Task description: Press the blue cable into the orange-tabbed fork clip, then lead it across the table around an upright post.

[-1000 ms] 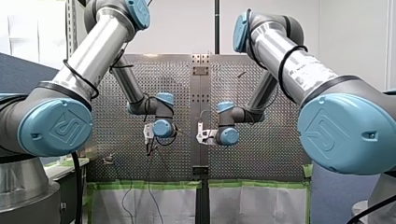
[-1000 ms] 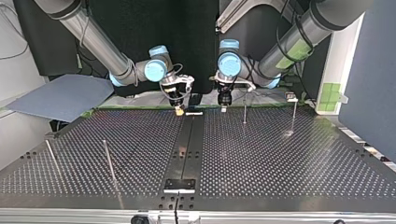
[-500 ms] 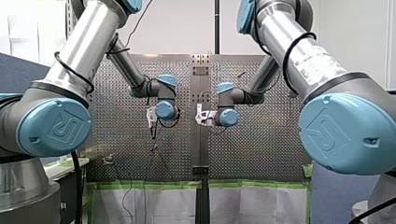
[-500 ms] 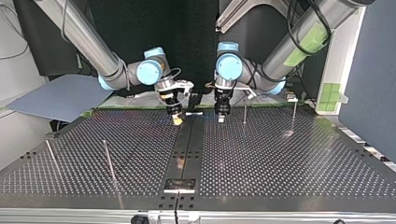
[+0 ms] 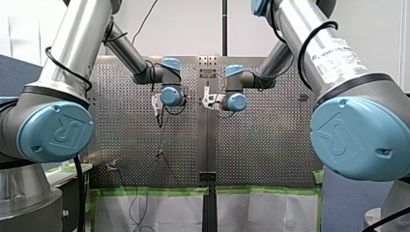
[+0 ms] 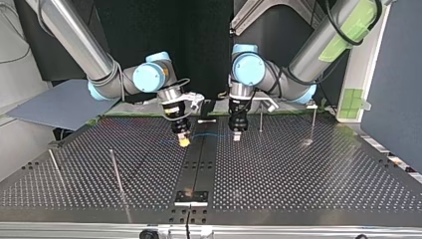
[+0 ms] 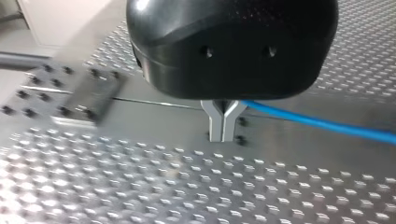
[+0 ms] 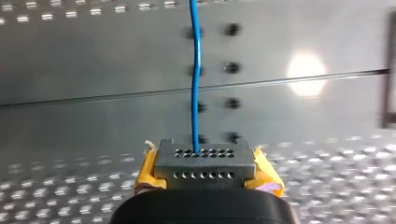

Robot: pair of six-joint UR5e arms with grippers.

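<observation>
Carrying step: blue cable (image 8: 195, 93) stretched between left fingers (image 7: 215, 127) and right fingers (image 8: 177, 165), both clenched on it; next, lowering onto clip.

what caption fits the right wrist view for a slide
Right gripper pinches the blue cable, which runs ahead over the perforated table.

Silver tubes (image 5: 80, 38), blue caps (image 5: 55, 130), black cables (image 5: 78, 193); right pincer (image 8: 203, 164) yellow-padded.

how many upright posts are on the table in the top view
4: one post and another at the view's left; two more far right. Others may be hidden.
</observation>
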